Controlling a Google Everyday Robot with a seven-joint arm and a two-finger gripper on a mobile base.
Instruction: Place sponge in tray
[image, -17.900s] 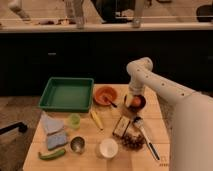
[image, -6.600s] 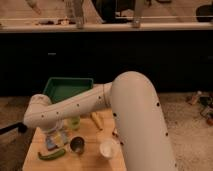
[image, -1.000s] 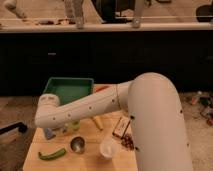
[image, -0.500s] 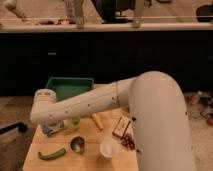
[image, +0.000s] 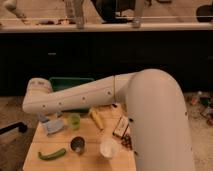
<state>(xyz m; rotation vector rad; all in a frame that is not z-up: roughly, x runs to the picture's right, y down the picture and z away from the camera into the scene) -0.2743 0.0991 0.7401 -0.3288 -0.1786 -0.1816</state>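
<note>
The sponge (image: 53, 125) is a pale blue-grey pad at the left of the wooden table. The green tray (image: 70, 82) sits at the table's back left, mostly hidden behind my arm. My white arm reaches across the table from the right to its left side. The gripper (image: 44, 118) hangs from the arm's left end, just above and left of the sponge. I cannot tell whether it holds the sponge or whether the sponge rests on the table.
A small green cup (image: 75, 120) and a banana (image: 96, 119) lie right of the sponge. A metal cup (image: 77, 145), a white cup (image: 109, 148) and a green vegetable (image: 51, 154) stand near the front edge. A snack packet (image: 121, 127) lies at the right.
Over the last second the arm's wrist end has risen a little and shifted left and back towards the tray. The other objects on the table have not moved.
</note>
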